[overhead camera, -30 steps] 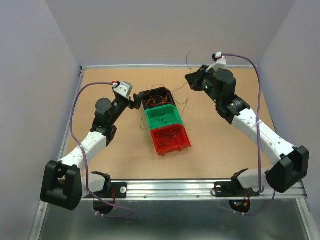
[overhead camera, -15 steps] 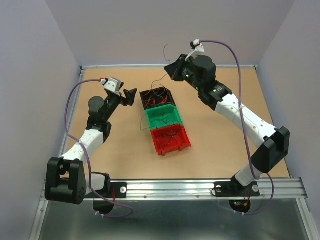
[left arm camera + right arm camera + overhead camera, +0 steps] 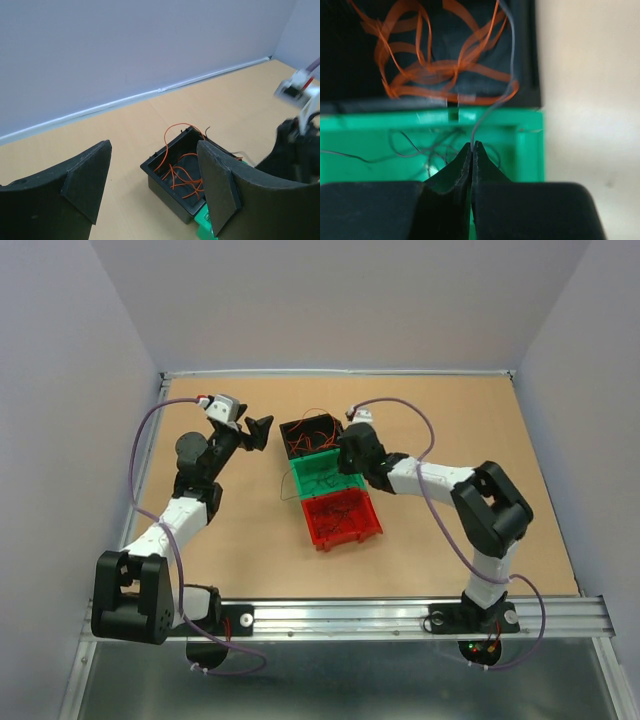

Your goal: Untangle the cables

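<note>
The cables lie in three bins in a row. Orange cables [image 3: 435,70] loop in the black bin [image 3: 300,427], thin dark ones [image 3: 415,145] lie in the green bin [image 3: 352,477], and more lie in the red bin [image 3: 368,522]. My right gripper [image 3: 472,145] hangs low over the green bin, shut on one thin grey cable [image 3: 492,105] that runs up over the black bin's corner. In the top view the right gripper [image 3: 344,464] is at the green bin's right side. My left gripper [image 3: 152,150] is open and empty, left of the black bin [image 3: 165,187].
The bins stand mid-table on the tan board [image 3: 450,540]. A dark cable [image 3: 290,492] trails out over the green bin's left side. Lavender arm cables [image 3: 420,430] loop above both arms. Walls close off the back and sides.
The right arm swung from high at the back down and left to the green bin, still shut on the thin cable. The left gripper drew back left from the black bin, staying open.
</note>
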{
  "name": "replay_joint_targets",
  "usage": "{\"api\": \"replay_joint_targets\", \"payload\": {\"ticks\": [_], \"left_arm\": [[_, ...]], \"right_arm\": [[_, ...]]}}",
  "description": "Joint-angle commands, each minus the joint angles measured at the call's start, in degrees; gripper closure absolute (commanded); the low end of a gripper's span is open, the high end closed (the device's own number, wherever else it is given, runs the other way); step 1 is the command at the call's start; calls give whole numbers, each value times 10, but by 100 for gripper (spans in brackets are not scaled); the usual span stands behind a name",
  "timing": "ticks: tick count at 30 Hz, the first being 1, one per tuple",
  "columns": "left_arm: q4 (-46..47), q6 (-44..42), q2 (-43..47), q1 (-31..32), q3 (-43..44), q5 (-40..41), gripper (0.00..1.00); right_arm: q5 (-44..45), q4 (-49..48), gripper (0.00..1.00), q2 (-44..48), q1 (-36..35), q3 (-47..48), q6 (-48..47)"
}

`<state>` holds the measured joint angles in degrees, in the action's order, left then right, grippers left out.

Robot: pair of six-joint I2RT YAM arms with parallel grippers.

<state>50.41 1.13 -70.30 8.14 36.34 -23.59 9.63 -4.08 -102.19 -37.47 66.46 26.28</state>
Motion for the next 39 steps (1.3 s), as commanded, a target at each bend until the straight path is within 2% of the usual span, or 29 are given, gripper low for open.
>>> {"api": "replay_joint_targets", "payload": {"ticks": [1, 3, 4, 5, 7, 11, 14, 17, 18, 20, 24, 30, 34, 38, 39], "left_arm": [[38, -3, 0, -2, 10, -14, 20], [39, -4, 1, -2, 9, -18, 21], [39, -6, 2, -2, 9, -25, 21], [39, -6, 2, -2, 8, -28, 21], [40, -7, 4, -2, 8, -37, 21], [40, -9, 8, -2, 6, -42, 21], [41, -9, 11, -2, 5, -37, 21], [41, -9, 10, -2, 5, -29, 21], [38, -9, 8, -2, 6, -25, 21], [38, -9, 5, -2, 8, -24, 21], [35, -9, -5, -2, 12, -27, 20], [28, -23, 3, -2, 8, 25, 11], [-2, -14, 24, -3, 16, 49, 10], [-43, 7, 67, -6, 18, 98, 6], [-47, 19, 97, -7, 13, 140, 6]], "right_arm": [[54, -19, 99, -97, -74, 30, -73], [13, 83, 99, -145, -95, 90, -101], [6, 128, 99, -202, -95, 170, -92], [-23, 190, 99, -223, -95, 194, -94], [-7, 245, 94, -261, -95, 253, -89], [16, 221, 74, -202, -96, 225, -95], [28, 193, 52, -135, -96, 193, -99], [30, 174, 44, -88, -96, 169, -105], [29, 167, 36, -54, -97, 161, -108], [35, 147, 26, -20, -96, 141, -111], [50, 90, 0, 80, -97, 55, -114], [139, -64, 0, 202, -96, -81, -120], [216, -172, 0, 283, -97, -171, -131], [355, -242, 0, 348, -97, -239, -160], [378, -247, 0, 377, -96, -244, -163]]}}
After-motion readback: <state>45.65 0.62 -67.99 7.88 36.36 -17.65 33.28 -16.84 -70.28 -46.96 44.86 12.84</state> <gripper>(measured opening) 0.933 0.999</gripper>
